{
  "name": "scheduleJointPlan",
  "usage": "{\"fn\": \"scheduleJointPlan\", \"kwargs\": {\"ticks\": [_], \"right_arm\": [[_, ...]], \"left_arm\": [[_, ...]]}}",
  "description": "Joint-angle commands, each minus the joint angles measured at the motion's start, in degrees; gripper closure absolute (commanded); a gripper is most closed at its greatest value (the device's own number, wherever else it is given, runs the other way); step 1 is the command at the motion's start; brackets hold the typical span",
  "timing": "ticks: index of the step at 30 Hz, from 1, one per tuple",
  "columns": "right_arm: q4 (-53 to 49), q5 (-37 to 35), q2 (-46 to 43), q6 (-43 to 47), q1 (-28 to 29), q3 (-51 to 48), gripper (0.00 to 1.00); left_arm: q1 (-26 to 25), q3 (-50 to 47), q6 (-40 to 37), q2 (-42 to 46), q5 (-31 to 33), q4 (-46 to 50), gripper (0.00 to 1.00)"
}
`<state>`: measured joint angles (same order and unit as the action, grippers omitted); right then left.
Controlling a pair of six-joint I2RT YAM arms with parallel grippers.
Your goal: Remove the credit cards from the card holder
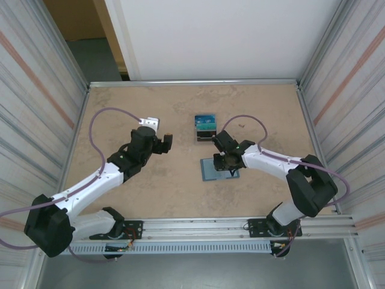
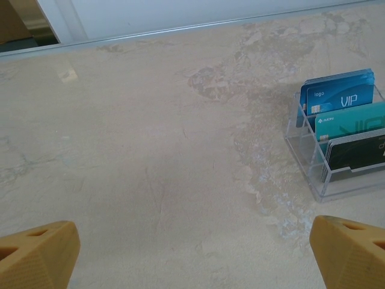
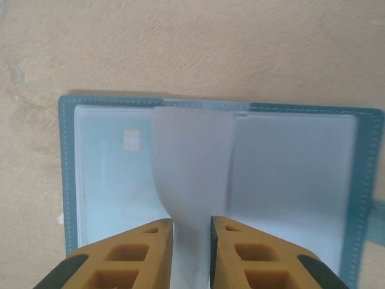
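Observation:
The card holder [image 3: 67,180], a teal-blue wallet, lies open and flat on the table [image 1: 180,108] in front of the right arm. A pale credit card [image 3: 114,174] with a gold chip shows through its left clear pocket. My right gripper [image 3: 192,226] is part open over a translucent inner sleeve [image 3: 191,162] at the fold, which stands lifted and curved between the two fingers [image 3: 144,253]. In the top view the right gripper [image 1: 221,164] sits over the card holder [image 1: 208,171]. My left gripper [image 1: 168,142] hovers open over bare table, its fingertips [image 2: 42,250] wide apart with nothing between them.
A clear plastic stand [image 2: 313,174] holds upright cards: a blue VIP one [image 2: 337,96], a teal one and a black one. It stands just behind the wallet [image 1: 205,127]. Metal walls close in the table on the left, right and back.

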<state>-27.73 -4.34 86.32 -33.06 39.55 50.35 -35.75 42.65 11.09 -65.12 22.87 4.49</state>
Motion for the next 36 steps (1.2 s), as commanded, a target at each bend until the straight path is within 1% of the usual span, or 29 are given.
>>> {"fn": "scheduleJointPlan", "kwargs": {"ticks": [1, 8, 11, 12, 16, 23, 28, 30, 32, 34, 36], "right_arm": [[-3.83, -4.80, -1.95, -2.17, -1.46, 0.10, 0.77], [-6.23, -7.81, -4.63, -2.72, -4.74, -1.22, 0.76], [-7.10, -9.19, -6.45, -2.36, -5.14, -1.64, 0.69], [-7.75, -9.83, -6.95, -2.36, -5.25, -1.57, 0.68], [-10.35, -12.49, -8.41, -2.45, -6.62, -1.83, 0.68], [-13.24, -14.07, -10.64, -3.23, -11.10, -3.47, 0.68], [-15.35, -14.10, -12.52, -3.68, -13.79, -3.63, 0.73], [-15.86, -13.41, -13.82, -3.30, -13.25, -2.70, 0.74], [-15.15, -12.02, -15.12, -2.49, -11.30, -1.73, 0.73], [-13.79, -10.93, -15.11, -2.27, -7.98, -0.65, 0.69], [-13.22, -10.48, -13.21, -2.68, -5.22, 0.75, 0.66]], "left_arm": [[-0.38, 1.94, -1.24, -0.33, 2.17, 0.16, 0.01], [-0.46, 2.17, -1.27, -0.23, 2.20, 0.52, 0.01], [-0.55, 2.40, -1.13, -0.27, 2.22, 0.68, 0.01], [-0.60, 2.43, -1.14, -0.27, 2.24, 0.68, 0.01], [-0.64, 2.52, -1.33, -0.27, 2.33, 0.69, 0.01], [-0.68, 3.14, -1.60, -0.76, 2.48, 0.80, 0.01], [-0.82, 3.58, -1.64, -1.25, 2.15, 0.91, 0.01], [-0.84, 3.67, -1.51, -1.24, 2.18, 0.93, 0.02], [-0.90, 3.74, -1.35, -1.16, 2.25, 0.92, 0.01], [-0.90, 3.61, -1.02, -1.35, 2.50, 0.80, 0.01], [-0.90, 3.50, -0.60, -1.42, 2.62, 0.87, 0.01]]}}
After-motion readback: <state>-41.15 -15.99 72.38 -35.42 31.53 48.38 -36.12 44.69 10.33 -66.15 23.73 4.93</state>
